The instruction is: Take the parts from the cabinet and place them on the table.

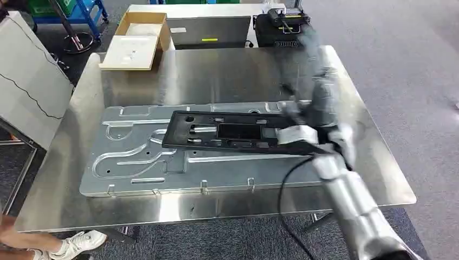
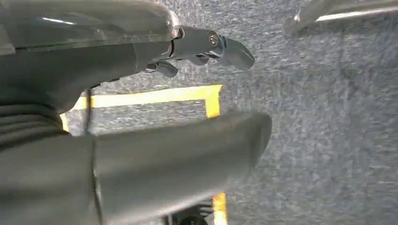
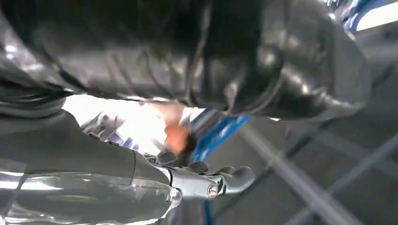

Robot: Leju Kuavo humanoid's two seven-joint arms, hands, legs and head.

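Observation:
A long black frame part (image 1: pixel 227 131) lies across a large stamped silver plate (image 1: pixel 135 162) on the steel table (image 1: pixel 216 76). My right hand (image 1: pixel 301 134) passes open over the frame's right end, the arm coming in blurred from the lower right. In the right wrist view, that hand's thumb is the dark glossy shape (image 3: pixel 187 56), with the fingers (image 3: pixel 211 185) stretched out below it. My left hand (image 2: pixel 141 117) hangs over grey carpet beside yellow floor tape (image 2: pixel 155 96), its fingers apart and nothing in it.
At the table's far edge are an open cardboard box (image 1: pixel 138 40), a grey metal panel (image 1: pixel 208 31) and a black device (image 1: pixel 281 27). A white board (image 1: pixel 27 76) leans at the left. A person's white shoe (image 1: pixel 81 241) is by the near left corner.

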